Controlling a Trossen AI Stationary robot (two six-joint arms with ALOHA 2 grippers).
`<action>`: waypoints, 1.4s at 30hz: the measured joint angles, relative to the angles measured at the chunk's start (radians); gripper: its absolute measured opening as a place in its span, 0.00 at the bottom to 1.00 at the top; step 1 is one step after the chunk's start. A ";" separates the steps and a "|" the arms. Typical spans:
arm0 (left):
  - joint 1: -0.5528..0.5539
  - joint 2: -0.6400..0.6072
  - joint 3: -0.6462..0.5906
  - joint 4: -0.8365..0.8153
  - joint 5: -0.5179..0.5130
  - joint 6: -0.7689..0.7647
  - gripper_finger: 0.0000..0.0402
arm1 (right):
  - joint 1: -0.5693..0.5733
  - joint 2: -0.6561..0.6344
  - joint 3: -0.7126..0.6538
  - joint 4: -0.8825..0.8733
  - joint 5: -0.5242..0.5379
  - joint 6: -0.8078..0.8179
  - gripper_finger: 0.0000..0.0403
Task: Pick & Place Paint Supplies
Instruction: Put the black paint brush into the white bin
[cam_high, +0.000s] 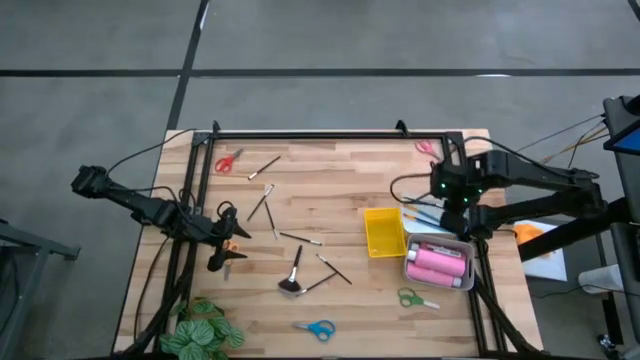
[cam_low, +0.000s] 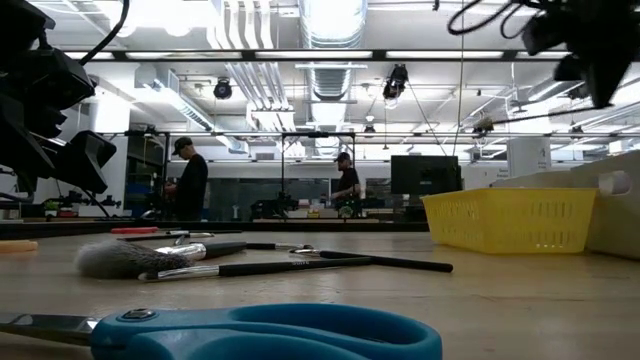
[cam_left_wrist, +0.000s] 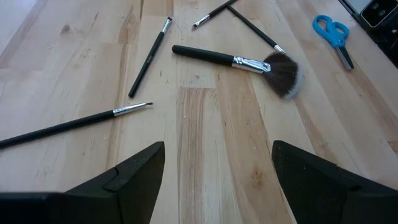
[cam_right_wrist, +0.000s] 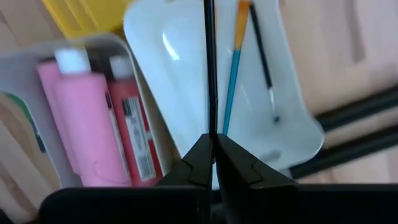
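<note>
Pale wood and glossy plastic on our workbench

We see a table (cam_left_wrist: 205, 155) of smooth, matt, pale wood strips; a fluffy brush (cam_left_wrist: 245, 62) with a matt black handle, shiny metal ferrule and soft bristles; blue scissors (cam_left_wrist: 333, 34) with glossy plastic handles; a glossy white plastic tray (cam_right_wrist: 186, 81); pink paint bottles (cam_right_wrist: 81, 124) of smooth plastic; and a yellow basket (cam_low: 510, 220) of meshed plastic.

We find open bare wood just ahead of the left gripper (cam_left_wrist: 217, 180) — its fingers spread — with the fluffy black brush (cam_left_wrist: 249, 63) and thin brushes (cam_left_wrist: 74, 124) lying farther on, while the yellow tray (cam_high: 384, 231) and white tray (cam_right_wrist: 186, 56) crowd the right side.
</note>
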 joint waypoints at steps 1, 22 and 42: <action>0.000 0.000 0.000 0.000 0.000 0.000 0.75 | 0.010 -0.014 -0.016 -0.012 0.000 0.019 0.03; 0.000 0.000 0.000 0.000 0.000 0.000 0.75 | 0.042 -0.082 -0.241 -0.029 -0.057 0.213 0.03; 0.000 0.000 0.000 0.000 0.000 0.000 0.75 | 0.041 0.031 -0.257 0.053 0.024 0.160 0.03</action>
